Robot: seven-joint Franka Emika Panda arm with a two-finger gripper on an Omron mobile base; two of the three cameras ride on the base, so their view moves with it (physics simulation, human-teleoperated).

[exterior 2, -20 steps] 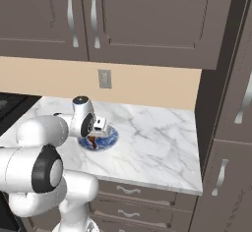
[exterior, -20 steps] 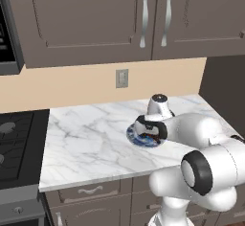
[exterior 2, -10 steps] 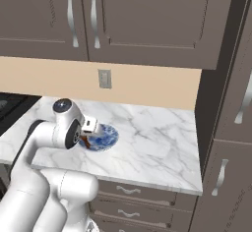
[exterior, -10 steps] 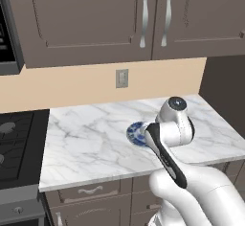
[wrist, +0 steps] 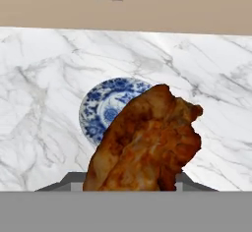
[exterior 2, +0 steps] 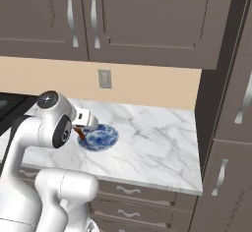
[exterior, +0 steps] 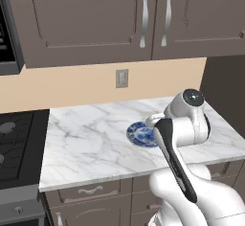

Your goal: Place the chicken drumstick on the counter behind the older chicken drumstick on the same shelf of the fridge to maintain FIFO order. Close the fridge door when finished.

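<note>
Blue-patterned plate on counter | tool clamps chicken drumstick above it

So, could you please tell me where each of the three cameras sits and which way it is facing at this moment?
Left base view: behind the arm on its left, looking forward and down over the counter; the white arm rises at lower right, covering part of the plate.
Right base view: behind the arm on its right, facing the same counter; the arm rises at lower left.
Hand view: on the hand, looking along the gripper, with the chicken drumstick close up.
Shared: every view shows the blue-patterned plate, the marble counter and the wall outlet.
</note>
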